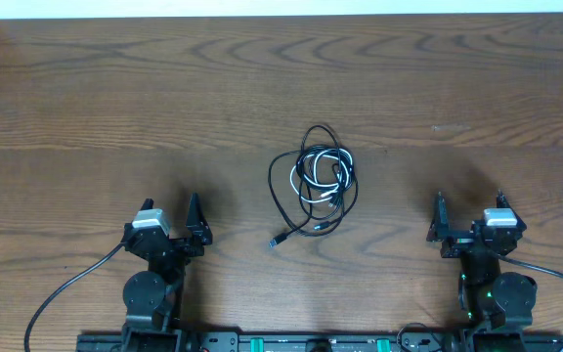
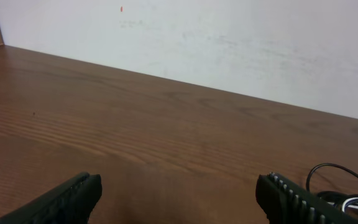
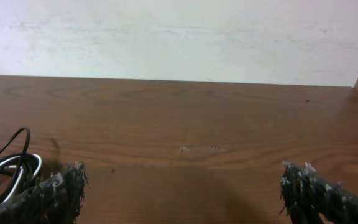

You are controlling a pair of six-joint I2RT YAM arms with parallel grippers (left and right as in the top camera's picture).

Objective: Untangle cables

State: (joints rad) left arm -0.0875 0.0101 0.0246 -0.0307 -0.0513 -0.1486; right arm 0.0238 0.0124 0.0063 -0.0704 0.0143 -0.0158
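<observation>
The cables [image 1: 316, 186] lie in one tangled heap at the middle of the table: thin black loops wound with a white one, and a black tail with a small plug [image 1: 275, 241] trailing to the front left. Part of the heap shows in the left wrist view as cables [image 2: 340, 190] at the right edge, and in the right wrist view as cables [image 3: 8, 163] at the left edge. My left gripper [image 1: 169, 207] stands open near the front left, well apart from the heap. My right gripper [image 1: 469, 200] stands open at the front right, also apart. Nothing is between either pair of fingers.
The wooden table [image 1: 164, 88] ends at a pale wall [image 2: 229, 43] at the back. A thick black arm cable runs off the left arm's wrist, and a similar one [image 1: 555, 279] off the right.
</observation>
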